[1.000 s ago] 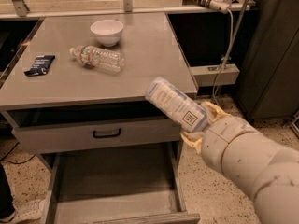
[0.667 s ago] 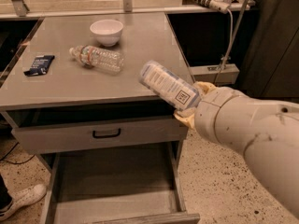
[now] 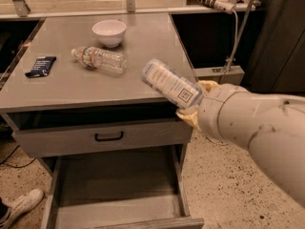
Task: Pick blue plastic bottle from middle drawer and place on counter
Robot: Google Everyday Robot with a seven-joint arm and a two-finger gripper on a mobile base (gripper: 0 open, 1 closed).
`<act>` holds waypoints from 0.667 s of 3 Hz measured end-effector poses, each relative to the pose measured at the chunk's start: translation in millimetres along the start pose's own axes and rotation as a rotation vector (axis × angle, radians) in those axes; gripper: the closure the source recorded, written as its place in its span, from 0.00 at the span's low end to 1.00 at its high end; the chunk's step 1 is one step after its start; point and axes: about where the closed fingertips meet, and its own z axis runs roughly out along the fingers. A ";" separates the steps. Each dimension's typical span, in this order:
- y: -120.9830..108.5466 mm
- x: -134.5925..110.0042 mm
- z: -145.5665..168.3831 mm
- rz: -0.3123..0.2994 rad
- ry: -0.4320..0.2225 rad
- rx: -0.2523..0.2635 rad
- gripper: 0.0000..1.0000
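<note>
My gripper [image 3: 194, 102] is shut on the blue plastic bottle [image 3: 170, 84], a pale blue-grey bottle with a whitish label and a small square code mark. The bottle is tilted, its top end pointing up and left, held in the air over the right front corner of the counter [image 3: 71, 87]. My arm comes in from the right and hides the gripper's rear. The middle drawer [image 3: 114, 185] is pulled open below, its flat grey floor bare.
On the counter lie a clear crinkled water bottle [image 3: 99, 59] with a red-and-white label, a white bowl [image 3: 109, 32] behind it and a dark blue packet [image 3: 40, 66] at the left. A shut drawer front with a black handle [image 3: 108, 136] sits above the open drawer. A shoe [image 3: 16, 205] is at lower left.
My gripper has carried the bottle up and to the left, from beside the cabinet's right front to over the counter's right front corner. The arm has swung in closer.
</note>
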 end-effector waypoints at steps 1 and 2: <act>-7.5 -17.5 18.4 -0.001 -0.023 -0.049 1.00; -18.3 -49.8 52.6 -0.044 -0.026 -0.141 1.00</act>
